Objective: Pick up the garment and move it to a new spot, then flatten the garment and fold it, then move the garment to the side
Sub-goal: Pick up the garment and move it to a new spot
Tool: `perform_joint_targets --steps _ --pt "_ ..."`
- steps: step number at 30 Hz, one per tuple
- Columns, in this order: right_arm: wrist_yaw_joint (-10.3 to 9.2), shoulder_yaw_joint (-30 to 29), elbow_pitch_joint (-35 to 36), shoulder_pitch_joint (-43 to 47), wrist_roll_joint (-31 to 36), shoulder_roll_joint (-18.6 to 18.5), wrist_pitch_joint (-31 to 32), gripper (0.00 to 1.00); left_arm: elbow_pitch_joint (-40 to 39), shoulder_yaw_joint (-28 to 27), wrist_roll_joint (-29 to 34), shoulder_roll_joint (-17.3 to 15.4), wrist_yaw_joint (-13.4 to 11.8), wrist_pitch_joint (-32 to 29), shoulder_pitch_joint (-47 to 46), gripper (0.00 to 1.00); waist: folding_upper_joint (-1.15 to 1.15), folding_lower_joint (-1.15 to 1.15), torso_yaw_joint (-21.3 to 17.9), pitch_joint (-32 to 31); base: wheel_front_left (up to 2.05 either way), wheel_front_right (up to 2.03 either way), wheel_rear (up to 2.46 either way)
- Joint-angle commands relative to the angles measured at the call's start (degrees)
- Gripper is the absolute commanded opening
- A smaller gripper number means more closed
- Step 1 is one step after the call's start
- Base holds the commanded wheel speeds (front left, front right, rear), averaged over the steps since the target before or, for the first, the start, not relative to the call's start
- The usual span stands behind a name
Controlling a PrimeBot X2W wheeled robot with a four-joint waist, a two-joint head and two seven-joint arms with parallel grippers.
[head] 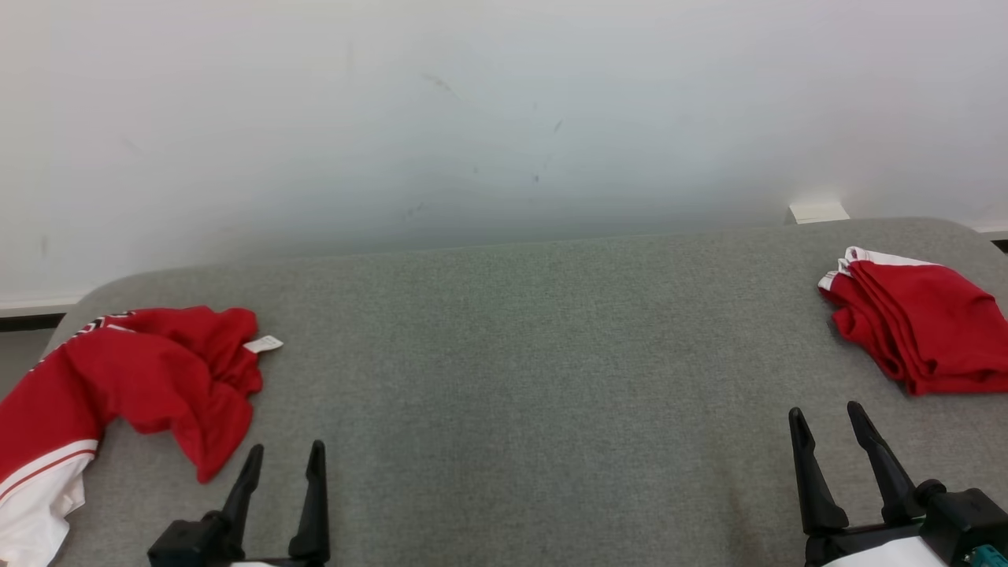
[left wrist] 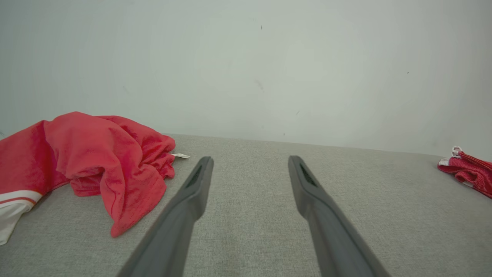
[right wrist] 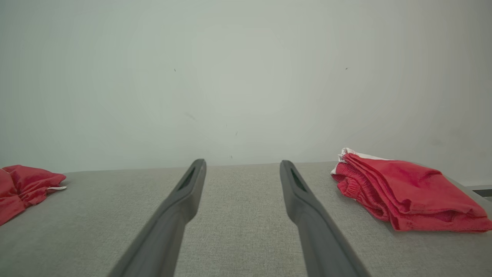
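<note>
A crumpled red garment [head: 150, 378] with white trim and a small white tag lies at the left end of the grey padded table [head: 520, 354]; it also shows in the left wrist view [left wrist: 96, 161] and in the right wrist view [right wrist: 23, 186]. My left gripper [head: 286, 450] [left wrist: 250, 159] stands open just right of it, apart from the cloth, nothing between its fingers. My right gripper [head: 825, 413] [right wrist: 242, 163] is open and empty at the lower right, just in front of a folded red garment [head: 921, 323] [right wrist: 407, 190] [left wrist: 467, 171].
A white wall [head: 504, 118] rises right behind the table's far edge. A small pale block [head: 817, 211] sits at that edge, back right. The table's rounded left corner is near the crumpled cloth, which hangs over the left side.
</note>
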State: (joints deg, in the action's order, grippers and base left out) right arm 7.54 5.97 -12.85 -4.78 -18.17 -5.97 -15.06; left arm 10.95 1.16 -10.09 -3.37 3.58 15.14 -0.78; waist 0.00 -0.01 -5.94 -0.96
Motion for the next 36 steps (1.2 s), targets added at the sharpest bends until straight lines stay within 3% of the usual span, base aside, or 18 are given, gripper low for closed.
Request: perform_joint_targets --steps 1,15,36 --pt "-0.11 0.1 0.1 0.4 0.0 -0.3 -0.1 1.0 -0.1 -0.1 0.8 0.0 0.2 0.0 0.0 1.0 0.0 0.01 0.1 0.1 0.0 0.0 0.0" --pt "-0.11 -0.3 -0.1 -0.5 -0.9 0.0 -0.1 1.0 0.9 -0.4 1.3 0.2 0.4 0.0 -0.8 1.0 0.0 0.01 2.6 -0.4 0.0 0.0 0.0" --pt "-0.11 4.9 -1.6 -2.0 -1.5 0.9 -0.1 1.0 1.9 -2.9 2.0 0.3 -0.5 0.0 -2.1 1.0 0.0 0.01 21.1 1.0 0.0 0.0 0.0"
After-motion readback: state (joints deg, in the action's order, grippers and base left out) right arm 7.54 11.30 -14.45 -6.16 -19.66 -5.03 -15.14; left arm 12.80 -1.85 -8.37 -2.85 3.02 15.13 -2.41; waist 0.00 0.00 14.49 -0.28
